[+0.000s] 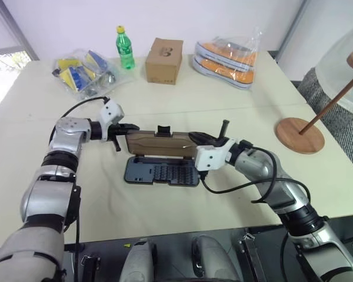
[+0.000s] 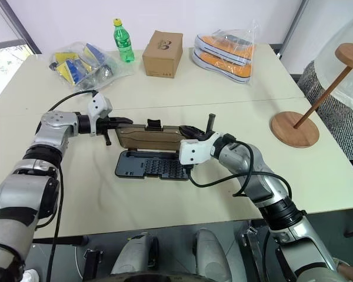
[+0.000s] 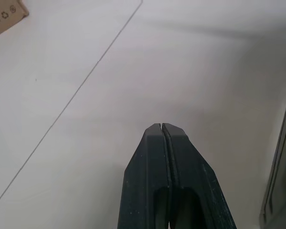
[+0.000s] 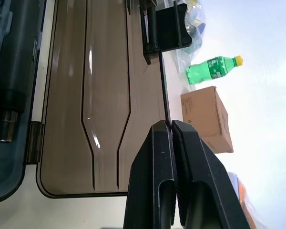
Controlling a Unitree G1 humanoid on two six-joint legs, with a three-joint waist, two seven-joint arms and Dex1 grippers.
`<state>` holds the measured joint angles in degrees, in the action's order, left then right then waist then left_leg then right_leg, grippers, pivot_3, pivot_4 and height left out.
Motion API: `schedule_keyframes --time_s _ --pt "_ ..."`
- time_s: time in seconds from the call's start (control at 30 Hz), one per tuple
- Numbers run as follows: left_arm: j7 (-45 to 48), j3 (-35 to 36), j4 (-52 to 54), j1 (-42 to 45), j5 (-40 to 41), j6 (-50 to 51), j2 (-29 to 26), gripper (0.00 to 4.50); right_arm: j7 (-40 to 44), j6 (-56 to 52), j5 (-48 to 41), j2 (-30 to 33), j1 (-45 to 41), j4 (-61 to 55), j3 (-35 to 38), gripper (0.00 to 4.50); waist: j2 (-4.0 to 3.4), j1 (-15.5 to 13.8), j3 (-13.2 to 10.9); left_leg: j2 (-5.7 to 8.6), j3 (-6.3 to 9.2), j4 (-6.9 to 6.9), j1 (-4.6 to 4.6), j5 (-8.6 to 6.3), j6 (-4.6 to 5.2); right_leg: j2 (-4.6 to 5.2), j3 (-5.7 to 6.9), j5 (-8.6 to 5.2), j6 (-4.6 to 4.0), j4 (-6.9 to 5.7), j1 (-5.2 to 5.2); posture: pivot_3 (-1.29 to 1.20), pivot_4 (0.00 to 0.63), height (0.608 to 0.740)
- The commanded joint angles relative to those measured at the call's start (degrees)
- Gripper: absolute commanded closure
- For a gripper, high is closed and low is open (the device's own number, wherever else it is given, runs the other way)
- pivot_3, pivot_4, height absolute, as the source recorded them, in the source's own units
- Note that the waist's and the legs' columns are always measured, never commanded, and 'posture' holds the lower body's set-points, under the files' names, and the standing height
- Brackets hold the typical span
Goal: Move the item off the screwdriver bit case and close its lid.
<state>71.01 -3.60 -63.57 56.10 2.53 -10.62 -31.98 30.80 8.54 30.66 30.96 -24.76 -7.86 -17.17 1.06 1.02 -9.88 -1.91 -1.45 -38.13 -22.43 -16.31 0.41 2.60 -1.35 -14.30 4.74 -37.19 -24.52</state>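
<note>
Lid [image 1: 159, 143]: smoky brown translucent half, standing roughly upright on its hinge behind the tray, latch tab at its top edge; raised partway so it can swing down onto the tray.
Bit tray [image 1: 162, 171]: dark grey half of the screwdriver bit case, flat on the desk [image 1: 182, 100], rows of bits exposed; nothing rests on it, so the closing path is free.
Right gripper [image 1: 195, 138]: jaws pressed together, tips against the lid's right end; judged to be pinching the lid's top edge, holding it.
Left gripper [image 1: 121, 128]: jaws fully together, holding nothing, just beside the lid's left end; placed to steady or push from that side.
Wooden stand [image 1: 300, 135]: off the case, well apart at the desk's right edge, tilted, base disc on the desk.
Remaining step: lower and latch the lid.
</note>
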Motion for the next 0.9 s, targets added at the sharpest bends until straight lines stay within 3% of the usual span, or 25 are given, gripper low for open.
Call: schedule_keyframes --time_s 0.03,0.23,0.5,0.6,0.83,0.9 --pt "2.37 0.59 1.98 0.38 0.51 2.5 -0.52 4.5 0.17 0.58 -0.28 0.0 -0.59 -0.92 0.11 4.47 0.0 -0.01 0.0 0.0 0.0 0.0 0.0 0.0 0.0 0.0 0.0 0.0 0.0 0.0 0.0 0.0 0.15 0.74" --pt "7.95 -0.38 5.6 -1.27 0.62 6.85 -0.66 4.5 0.37 0.61 -0.36 0.12 -0.68 -0.81 0.13 4.47 0.0 0.02 0.0 0.0 0.0 0.0 0.0 0.0 0.0 0.0 0.0 0.0 0.0 0.0 0.0 0.0 0.15 0.74" --pt "8.76 -0.47 8.81 -2.91 -0.08 9.16 -0.72 4.5 1.3 0.65 -0.72 0.13 -1.05 -0.29 -0.09 4.47 0.0 -0.13 0.0 0.0 0.01 0.0 0.0 0.0 0.0 0.01 0.0 0.0 0.0 0.0 0.0 0.0 0.15 0.74" --pt "8.5 -0.41 9.31 -3.12 -0.26 9.32 -0.78 4.5 2.27 0.08 -1.15 0.12 -1.02 -0.13 -0.04 3.57 0.0 -0.1 0.0 0.0 0.01 0.0 0.0 0.0 0.0 0.01 0.0 0.0 0.0 0.0 0.0 0.0 0.15 0.74" --pt "7.52 -0.12 9.43 -2.86 -0.45 9.01 -0.42 4.5 6.6 -4.16 -3.4 1.08 -1.37 -2.46 2.02 0.04 0.0 -0.13 0.0 0.0 0.01 0.0 0.0 0.0 0.0 0.01 0.0 0.0 0.0 0.0 0.0 0.0 0.15 0.74" --pt "7.33 0.0 9.64 -2.76 -0.28 8.93 -0.35 4.5 10.22 -7.91 -6.57 1.84 -1.84 -4.47 3.72 0.04 0.0 -0.13 0.0 0.0 0.01 0.0 0.0 0.0 0.0 0.01 0.0 0.0 0.0 0.0 0.0 0.0 0.15 0.74"
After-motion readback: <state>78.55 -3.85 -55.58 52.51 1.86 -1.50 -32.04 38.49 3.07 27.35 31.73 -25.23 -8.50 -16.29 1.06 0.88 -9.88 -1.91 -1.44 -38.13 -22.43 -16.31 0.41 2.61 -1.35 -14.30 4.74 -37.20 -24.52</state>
